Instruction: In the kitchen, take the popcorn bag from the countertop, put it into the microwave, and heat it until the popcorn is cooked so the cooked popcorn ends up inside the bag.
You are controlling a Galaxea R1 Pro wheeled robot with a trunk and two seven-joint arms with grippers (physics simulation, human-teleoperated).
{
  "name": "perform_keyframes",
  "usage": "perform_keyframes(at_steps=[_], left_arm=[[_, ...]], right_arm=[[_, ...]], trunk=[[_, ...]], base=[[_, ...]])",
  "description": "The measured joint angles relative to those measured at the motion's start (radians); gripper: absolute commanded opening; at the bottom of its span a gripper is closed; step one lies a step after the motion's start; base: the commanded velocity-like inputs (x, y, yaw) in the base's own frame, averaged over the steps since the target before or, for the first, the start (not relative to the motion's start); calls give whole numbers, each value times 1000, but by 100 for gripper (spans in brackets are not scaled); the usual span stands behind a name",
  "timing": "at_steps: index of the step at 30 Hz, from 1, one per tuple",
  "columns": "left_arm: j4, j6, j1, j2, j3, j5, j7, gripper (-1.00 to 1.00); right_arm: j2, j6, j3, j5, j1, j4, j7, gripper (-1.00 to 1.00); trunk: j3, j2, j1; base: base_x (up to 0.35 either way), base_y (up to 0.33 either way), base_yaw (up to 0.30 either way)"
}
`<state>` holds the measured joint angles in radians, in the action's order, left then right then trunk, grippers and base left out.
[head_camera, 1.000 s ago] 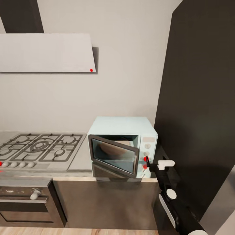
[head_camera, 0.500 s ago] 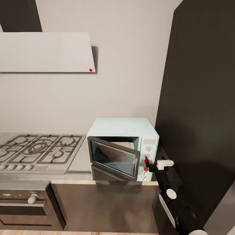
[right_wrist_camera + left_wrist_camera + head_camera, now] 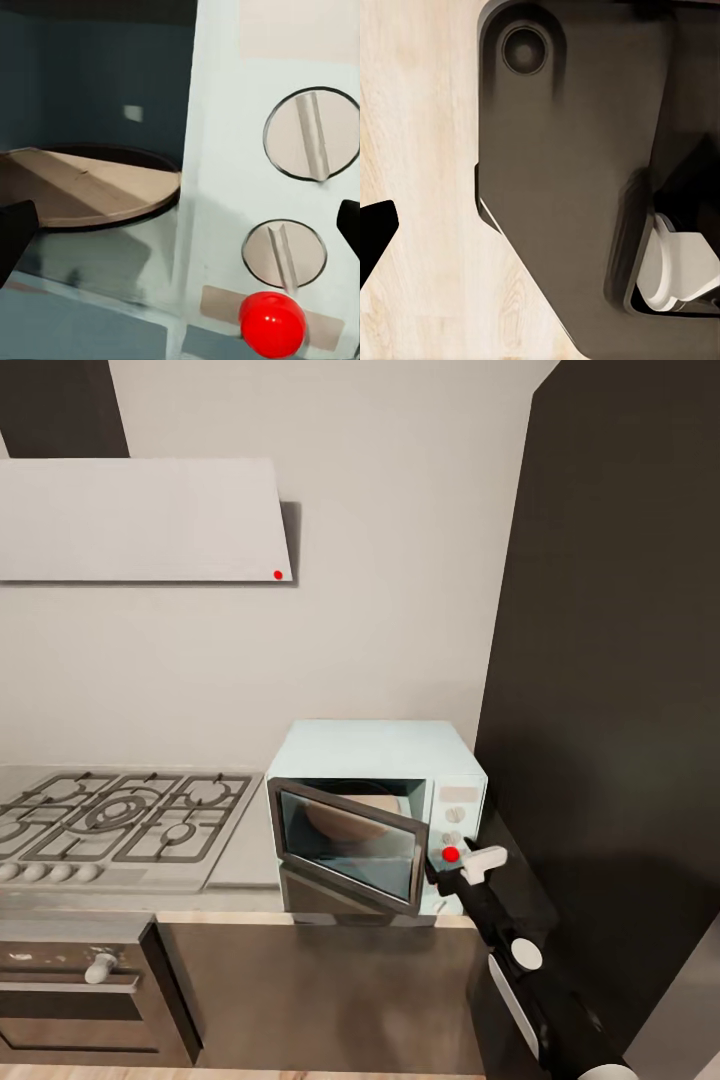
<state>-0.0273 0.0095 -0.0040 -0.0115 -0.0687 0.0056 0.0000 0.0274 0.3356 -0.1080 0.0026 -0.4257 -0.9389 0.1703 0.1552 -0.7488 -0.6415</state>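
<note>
The pale blue microwave (image 3: 375, 750) stands on the grey countertop (image 3: 245, 850) with its dark glass door (image 3: 345, 840) partly swung open. Inside lies a flat tan turntable (image 3: 82, 184). The popcorn bag is out of view. My right gripper (image 3: 437, 872) hovers open at the front of the control panel, near the red button (image 3: 451, 853). In the right wrist view the gripper (image 3: 180, 232) spans the door opening's edge, with two white knobs (image 3: 311, 133) and the red button (image 3: 272, 322) close ahead. One black fingertip (image 3: 373, 229) of my left gripper hangs over the wooden floor.
A steel gas hob (image 3: 120, 820) lies left of the microwave, with a built-in oven (image 3: 80, 980) below it and a white hood (image 3: 140, 520) above. A tall dark cabinet (image 3: 610, 660) rises right beside the microwave. My own dark base (image 3: 562, 187) shows in the left wrist view.
The head camera shifted slightly between the earliest frame and the later ones. My right gripper slid down and left off the red button, which now shows fully. The door's angle looks unchanged.
</note>
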Motion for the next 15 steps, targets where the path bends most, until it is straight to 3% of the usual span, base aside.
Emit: perform_keyframes(at_steps=[15], left_arm=[[0, 0, 0, 0, 0, 0, 0, 100]], right_arm=[[0, 0, -3, 3, 1, 25, 25, 100]], trunk=[[0, 0, 0]], base=[[0, 0, 0]])
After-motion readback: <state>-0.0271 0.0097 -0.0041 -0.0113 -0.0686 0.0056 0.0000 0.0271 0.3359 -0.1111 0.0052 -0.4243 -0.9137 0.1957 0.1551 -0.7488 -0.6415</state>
